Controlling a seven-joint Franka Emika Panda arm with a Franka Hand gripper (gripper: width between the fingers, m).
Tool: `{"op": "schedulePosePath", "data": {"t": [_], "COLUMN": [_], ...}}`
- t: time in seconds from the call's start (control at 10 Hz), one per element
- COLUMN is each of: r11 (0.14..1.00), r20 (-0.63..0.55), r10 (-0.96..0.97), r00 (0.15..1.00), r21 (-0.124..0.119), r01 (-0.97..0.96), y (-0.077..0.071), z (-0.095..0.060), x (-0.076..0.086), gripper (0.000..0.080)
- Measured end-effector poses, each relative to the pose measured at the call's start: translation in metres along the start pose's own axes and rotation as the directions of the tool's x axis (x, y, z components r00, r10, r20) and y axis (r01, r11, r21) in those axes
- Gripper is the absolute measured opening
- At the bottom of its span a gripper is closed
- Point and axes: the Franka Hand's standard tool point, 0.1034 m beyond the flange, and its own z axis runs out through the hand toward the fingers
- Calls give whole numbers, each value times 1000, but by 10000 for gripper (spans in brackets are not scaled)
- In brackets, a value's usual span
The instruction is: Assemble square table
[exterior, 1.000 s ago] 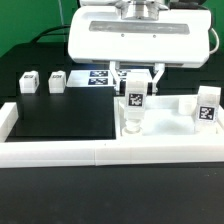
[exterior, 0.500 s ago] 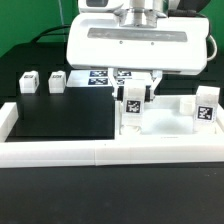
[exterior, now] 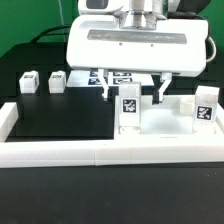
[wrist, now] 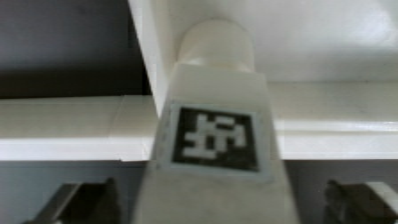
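On tray-like top (exterior: 168,126) — white tagged leg (exterior: 128,108) upright.

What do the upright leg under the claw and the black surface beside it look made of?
The leg looks like smooth matte white plastic: evenly shaded faces, rounded base in the wrist view, a black-white tag. The black surface looks matte, perhaps cloth or rubber mat: no glare; which one is unclear.

Tagged white leg (exterior: 128,110) upright on square tabletop (exterior: 168,124)
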Motion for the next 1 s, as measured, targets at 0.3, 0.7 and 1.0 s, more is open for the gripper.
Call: {"op": "schedulePosePath", "data": {"t": [0.3, 0.7, 1.0], "r11": [1000, 1000, 999], "r20": [0, 1, 132], "r10": [-4, -5, 16], "r00": [1000, 1000, 991], "r21": [0, 0, 33], "r01": [4, 5, -20], "y": [0, 0, 11], "z": [0, 0, -14], "x": [0, 0, 7], "gripper": [646, 648, 648]}}
